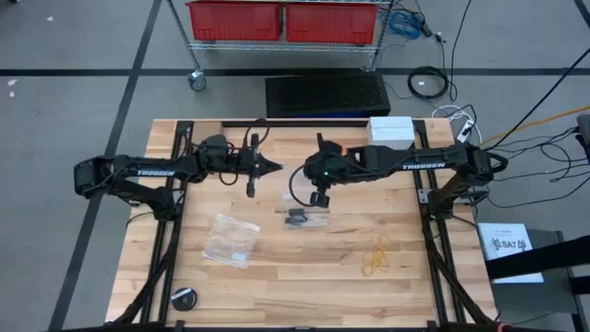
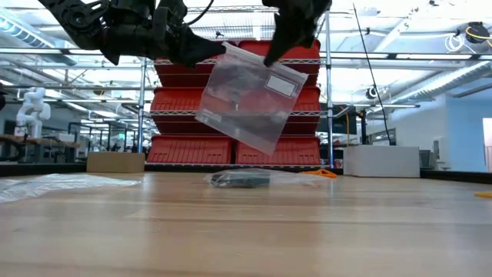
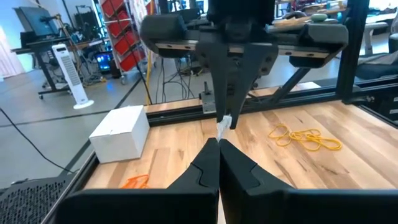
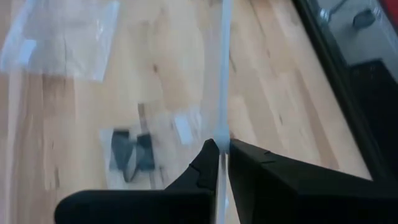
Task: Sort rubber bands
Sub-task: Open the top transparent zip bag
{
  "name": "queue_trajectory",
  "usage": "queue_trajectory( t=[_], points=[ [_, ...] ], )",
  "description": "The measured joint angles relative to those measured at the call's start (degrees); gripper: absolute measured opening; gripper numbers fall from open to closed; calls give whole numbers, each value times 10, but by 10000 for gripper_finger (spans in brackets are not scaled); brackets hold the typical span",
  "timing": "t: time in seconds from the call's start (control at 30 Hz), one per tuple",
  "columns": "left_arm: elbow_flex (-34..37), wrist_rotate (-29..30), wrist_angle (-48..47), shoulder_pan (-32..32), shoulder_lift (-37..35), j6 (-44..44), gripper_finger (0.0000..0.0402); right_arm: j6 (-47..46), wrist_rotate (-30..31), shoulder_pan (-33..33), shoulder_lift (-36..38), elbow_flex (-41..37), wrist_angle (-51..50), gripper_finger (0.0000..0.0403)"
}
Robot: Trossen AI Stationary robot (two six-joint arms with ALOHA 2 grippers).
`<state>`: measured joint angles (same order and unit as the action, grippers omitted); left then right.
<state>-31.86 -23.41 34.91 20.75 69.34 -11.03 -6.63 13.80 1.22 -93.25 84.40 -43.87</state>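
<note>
- Pale yellow-tan rubber bands (image 1: 378,256) lying loose in a small heap on the table's (image 1: 304,277) near right part, well apart from both arms; seen also in the left wrist view (image 3: 305,138).
- Orange rubber bands (image 3: 134,182) on the wood beside a white box (image 3: 120,132), at the table's far side.
- Black rubber bands (image 2: 240,180) inside a clear bag lying flat near the table's middle.
- Another clear bag (image 2: 252,96) held up in the air between the two arms, hanging tilted.
- Right gripper (image 4: 222,151) clenched on that hanging bag's edge, above the table's middle.
- Left gripper (image 3: 219,144) shut tight, tips a short gap away from the right gripper's tips by the bag's corner; whether pinching the plastic, cannot tell.
- Third clear bag (image 1: 230,238) lying flat on the near left part.
- Small black round object (image 1: 183,298) by the near left corner.
</note>
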Motion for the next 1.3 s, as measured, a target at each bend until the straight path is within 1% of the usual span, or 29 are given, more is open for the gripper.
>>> queue_trajectory(
  t=[0.53, 0.63, 0.7, 0.77, 0.87, 0.97, 1.03, 1.1, 1.17, 1.23, 1.3],
  points=[
    [0, 1, -2, 6, 0, 2, 0, -78, -2, -22, 0, 0, -157, 6],
    [0, 5, 2, 7, -1, 1, 0, -93, -9, -30, 0, -3, -205, 6],
    [0, 6, 0, 7, -1, 1, 0, -106, -9, -35, 0, -2, -204, 9],
    [0, 5, -2, 7, -1, 1, 0, -123, -1, -38, 0, -2, -216, 18],
    [0, 5, -1, 7, -1, 1, 0, -131, 14, -44, 0, -2, -210, 40],
    [0, 5, -2, 7, -1, 1, 0, -121, 13, -45, 2, -1, -190, 64],
    [0, 5, -9, 7, -1, 1, 0, -106, 10, -46, 2, -1, -180, 70],
    [0, 6, -28, 7, -1, 1, 0, -94, 11, -48, 2, -1, -168, 59],
    [0, 11, -44, 7, -1, 1, 7, -89, 11, -48, 2, -1, -163, 32],
    [0, 12, -51, 7, -1, 1, 23, -85, 11, -47, 2, -1, -162, 9],
    [0, 12, -53, 7, -1, 1, 44, -83, 9, -47, 0, -1, -158, 9]
  ],
)
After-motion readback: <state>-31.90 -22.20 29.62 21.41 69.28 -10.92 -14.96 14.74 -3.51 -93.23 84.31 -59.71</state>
